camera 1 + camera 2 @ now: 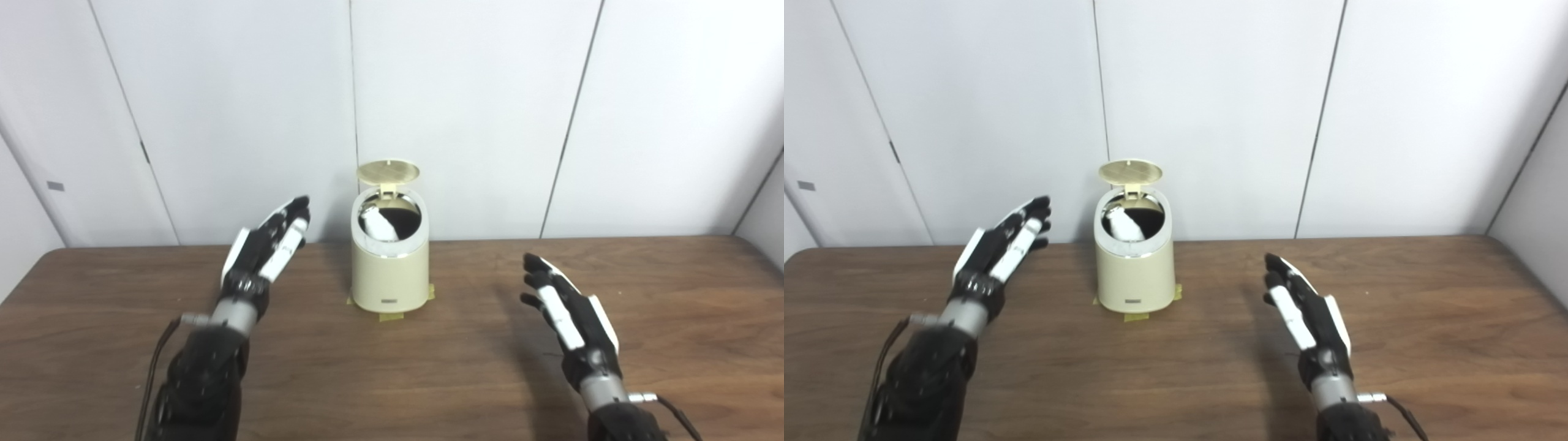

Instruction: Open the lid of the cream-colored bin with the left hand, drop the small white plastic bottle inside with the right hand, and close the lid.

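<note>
The cream-colored bin [389, 275] stands at the middle back of the wooden table, its round lid [389, 172] tipped up and open behind the mouth. The small white plastic bottle [375, 224] lies inside the bin, visible through the opening. My left hand [269, 245] is open and empty, raised left of the bin with fingers stretched toward it, not touching. My right hand [566, 309] is open and empty, low over the table to the right of the bin. The bin also shows in the right eye view [1134, 272].
The brown wooden table [122, 294] runs across the view. Yellow tape pieces [392, 316] sit under the bin's base. White wall panels [478, 92] stand close behind the table's back edge.
</note>
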`<state>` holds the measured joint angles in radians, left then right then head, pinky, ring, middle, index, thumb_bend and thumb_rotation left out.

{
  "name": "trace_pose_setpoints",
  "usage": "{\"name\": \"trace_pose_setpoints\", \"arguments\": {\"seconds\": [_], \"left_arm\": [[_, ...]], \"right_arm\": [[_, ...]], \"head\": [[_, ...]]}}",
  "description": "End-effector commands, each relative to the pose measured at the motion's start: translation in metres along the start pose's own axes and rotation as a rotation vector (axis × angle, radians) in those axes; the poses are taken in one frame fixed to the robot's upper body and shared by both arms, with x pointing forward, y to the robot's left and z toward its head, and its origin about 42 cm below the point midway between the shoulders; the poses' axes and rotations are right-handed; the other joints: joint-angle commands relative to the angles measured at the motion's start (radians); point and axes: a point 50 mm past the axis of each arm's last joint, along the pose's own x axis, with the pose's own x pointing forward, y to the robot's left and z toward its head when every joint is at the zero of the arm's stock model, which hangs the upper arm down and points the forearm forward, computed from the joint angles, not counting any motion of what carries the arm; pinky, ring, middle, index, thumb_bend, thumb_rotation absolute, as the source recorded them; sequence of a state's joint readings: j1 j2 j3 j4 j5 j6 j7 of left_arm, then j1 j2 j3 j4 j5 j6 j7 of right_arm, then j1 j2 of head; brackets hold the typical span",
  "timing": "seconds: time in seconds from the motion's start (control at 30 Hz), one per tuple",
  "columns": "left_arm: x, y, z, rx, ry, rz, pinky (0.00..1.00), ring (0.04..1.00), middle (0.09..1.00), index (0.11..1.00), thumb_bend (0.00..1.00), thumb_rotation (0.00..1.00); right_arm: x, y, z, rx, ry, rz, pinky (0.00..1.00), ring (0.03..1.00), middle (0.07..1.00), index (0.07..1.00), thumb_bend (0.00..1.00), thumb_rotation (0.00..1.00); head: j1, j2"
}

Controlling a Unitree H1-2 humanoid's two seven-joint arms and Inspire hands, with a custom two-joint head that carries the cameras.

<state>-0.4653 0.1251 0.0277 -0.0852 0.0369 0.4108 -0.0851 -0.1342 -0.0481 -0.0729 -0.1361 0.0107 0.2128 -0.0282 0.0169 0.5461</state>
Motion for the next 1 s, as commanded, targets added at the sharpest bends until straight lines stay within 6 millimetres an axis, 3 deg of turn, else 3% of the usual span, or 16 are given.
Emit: {"name": "trace_pose_setpoints", "arguments": {"seconds": [0.0, 0.1, 0.3, 0.5, 0.57, 0.73, 0.97], "left_arm": [[0.019, -0.003, 0.034, 0.008, -0.086, -0.018, 0.88, 0.907, 0.919, 0.91, 0.4, 0.67], [0.03, -0.004, 0.044, 0.048, -0.098, -0.04, 0.87, 0.91, 0.921, 0.905, 0.4, 0.68], [0.058, -0.005, 0.063, 0.109, -0.122, -0.078, 0.88, 0.914, 0.919, 0.913, 0.44, 0.79], [0.082, -0.008, 0.079, 0.19, -0.118, -0.133, 0.89, 0.916, 0.904, 0.915, 0.38, 0.86], [0.086, -0.01, 0.083, 0.228, -0.13, -0.141, 0.86, 0.901, 0.889, 0.898, 0.41, 0.87], [0.095, -0.02, 0.089, 0.333, -0.169, -0.143, 0.82, 0.876, 0.859, 0.86, 0.37, 0.83], [0.111, -0.026, 0.1, 0.518, -0.161, -0.145, 0.88, 0.898, 0.877, 0.839, 0.44, 0.87]], "right_arm": [[0.002, 0.002, 0.021, 0.031, -0.128, 0.007, 0.8, 0.876, 0.888, 0.854, 0.64, 1.0], [-0.004, 0.003, 0.015, 0.076, -0.127, 0.005, 0.81, 0.88, 0.893, 0.863, 0.64, 1.0], [-0.015, 0.007, 0.007, 0.143, -0.097, 0.012, 0.85, 0.893, 0.895, 0.87, 0.63, 1.0], [-0.02, 0.012, 0.001, 0.18, -0.073, 0.024, 0.85, 0.896, 0.897, 0.878, 0.61, 1.0], [-0.021, 0.013, 0.0, 0.181, -0.068, 0.024, 0.85, 0.898, 0.903, 0.88, 0.6, 1.0], [-0.022, 0.015, -0.004, 0.185, -0.059, 0.024, 0.84, 0.9, 0.905, 0.882, 0.58, 1.0], [-0.026, 0.018, -0.009, 0.172, -0.047, 0.03, 0.83, 0.886, 0.892, 0.88, 0.6, 1.0]], "head": [[0.003, -0.001], [0.005, -0.006], [0.007, -0.01], [0.013, -0.012], [0.014, -0.013], [0.014, -0.016], [0.015, -0.016]]}}
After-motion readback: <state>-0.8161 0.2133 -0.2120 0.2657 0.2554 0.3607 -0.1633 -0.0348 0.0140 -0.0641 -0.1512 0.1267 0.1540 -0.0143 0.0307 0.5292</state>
